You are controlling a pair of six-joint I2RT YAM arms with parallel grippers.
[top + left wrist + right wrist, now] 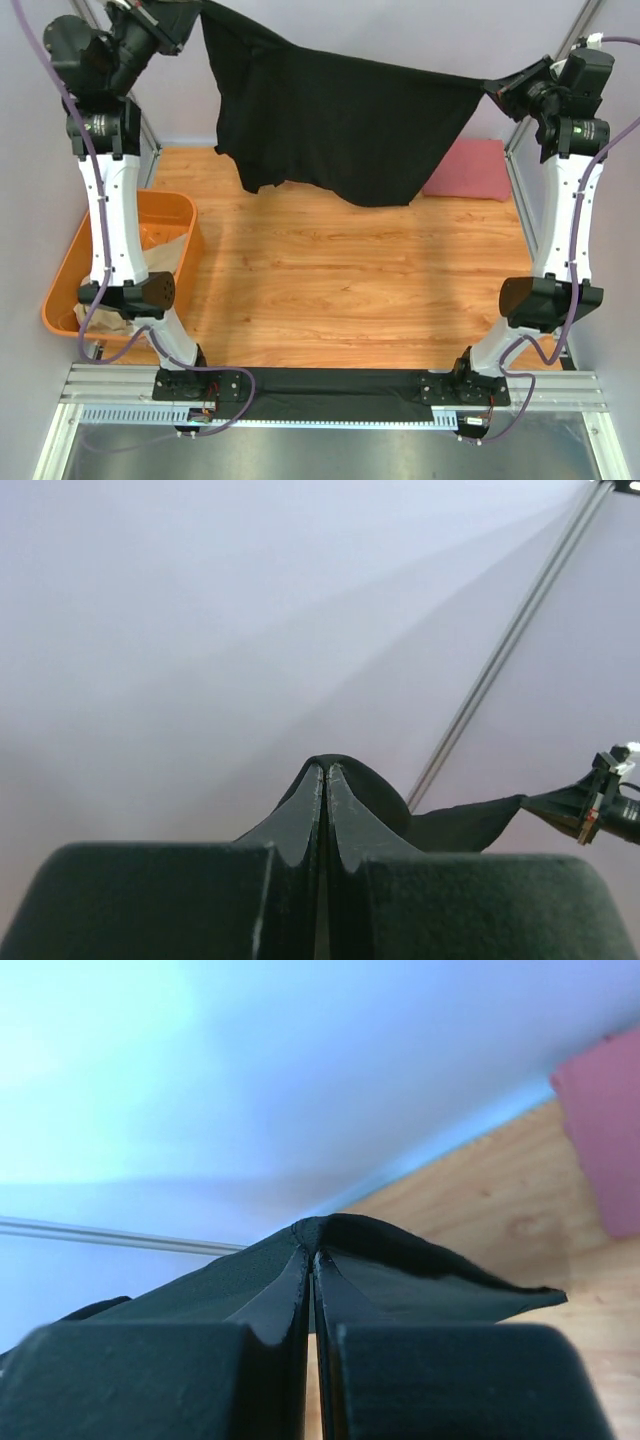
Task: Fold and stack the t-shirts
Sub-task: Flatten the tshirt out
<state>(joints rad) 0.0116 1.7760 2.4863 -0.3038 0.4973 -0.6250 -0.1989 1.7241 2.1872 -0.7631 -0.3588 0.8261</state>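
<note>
A black t-shirt (340, 130) hangs spread in the air above the far half of the table, stretched between both arms. My left gripper (192, 12) is shut on its upper left corner, and black cloth (380, 790) bulges over the left fingertips. My right gripper (497, 90) is shut on the shirt's right corner, where the fabric (420, 1260) drapes over the right fingertips. A pinkish-red t-shirt (470, 170) lies folded on the table at the far right, also seen in the right wrist view (605, 1140). Tan cloth (165, 250) lies inside the orange tub.
An orange plastic tub (190, 225) stands at the left table edge beside the left arm. Metal frame posts (575, 30) rise at the back corners. A black strip (330, 385) runs between the arm bases along the near edge.
</note>
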